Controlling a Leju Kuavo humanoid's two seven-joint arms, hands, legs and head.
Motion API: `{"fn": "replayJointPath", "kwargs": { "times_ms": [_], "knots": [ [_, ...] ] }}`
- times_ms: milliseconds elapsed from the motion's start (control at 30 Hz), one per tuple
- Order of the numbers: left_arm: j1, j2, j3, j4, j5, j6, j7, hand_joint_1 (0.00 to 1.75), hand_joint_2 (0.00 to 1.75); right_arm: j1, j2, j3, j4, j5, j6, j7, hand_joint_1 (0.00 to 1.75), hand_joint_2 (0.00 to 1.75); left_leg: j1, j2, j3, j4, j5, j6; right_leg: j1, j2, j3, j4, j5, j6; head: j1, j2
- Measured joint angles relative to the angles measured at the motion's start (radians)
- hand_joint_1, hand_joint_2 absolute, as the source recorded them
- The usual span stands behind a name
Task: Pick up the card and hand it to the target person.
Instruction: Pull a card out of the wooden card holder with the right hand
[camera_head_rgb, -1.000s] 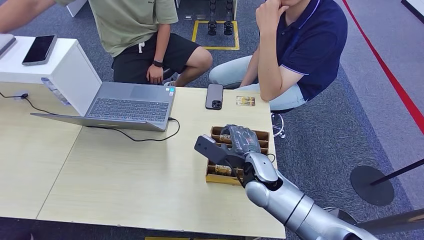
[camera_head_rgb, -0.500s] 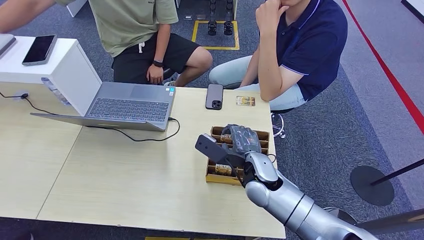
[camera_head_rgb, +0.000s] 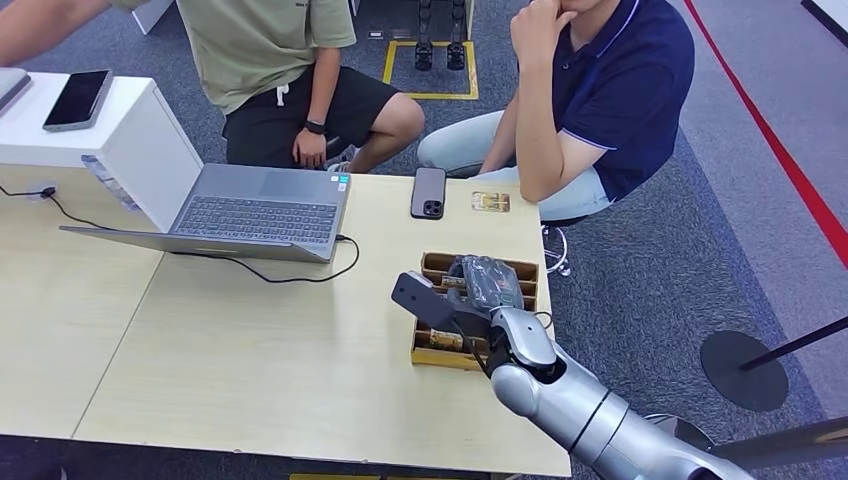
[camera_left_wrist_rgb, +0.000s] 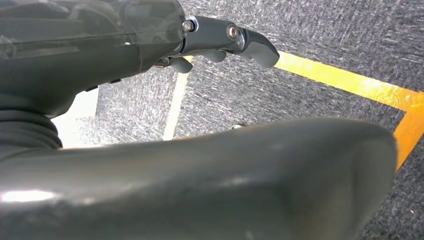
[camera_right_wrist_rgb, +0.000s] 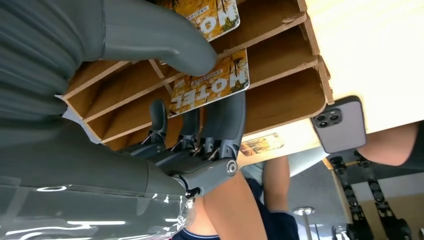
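right wrist view, showing the right hand (camera_right_wrist_rgb: 165, 95) reaching into the slotted brown wooden card holder (camera_right_wrist_rgb: 280, 65): the thick grey thumb lies on the printed face of an orange-and-white card lettered "hotel" (camera_right_wrist_rgb: 210, 82) and the dark fingers (camera_right_wrist_rgb: 220, 125) sit behind it, so the card appears pinched while it stands in its slot. a second orange card (camera_right_wrist_rgb: 217, 17) stands in the next slot of the holder. head view: the holder (camera_head_rgb: 520, 272) sits on the pale wooden table (camera_head_rgb: 250, 350) near its right edge, with the right hand (camera_head_rgb: 485, 280) over it; beyond the holder lie a black smartphone (camera_head_rgb: 429, 192) and a small flat orange card (camera_head_rgb: 491, 202), and further beyond sits a person in a dark blue polo shirt (camera_head_rgb: 620, 80). to the holder's left stands an open grey laptop (camera_head_rgb: 250, 210). left wrist view: the left hand (camera_left_wrist_rgb: 220, 42) hangs over grey carpet, fingers apart, holding nothing. judged progress: grasp made, card not yet lifted out; extraction and the hand-over remain.
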Motion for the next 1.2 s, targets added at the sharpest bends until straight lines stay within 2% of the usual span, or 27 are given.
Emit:
{"fn": "replayJointPath", "kwargs": {
  "times_ms": [1200],
  "knots": [
    [0.000, 0.002, 0.000, 0.000, -0.001, 0.009, 0.024, 0.00, 1.75, 0.011, 0.000, -0.004, 0.000, -0.031, -0.029, -0.036, 1.41, 1.75, 0.000, 0.000, 0.000, 0.000, 0.000, 0.000, 0.000, 0.000, 0.000, 0.000, 0.000, 0.000, 0.000, 0.000]
  ]
}}
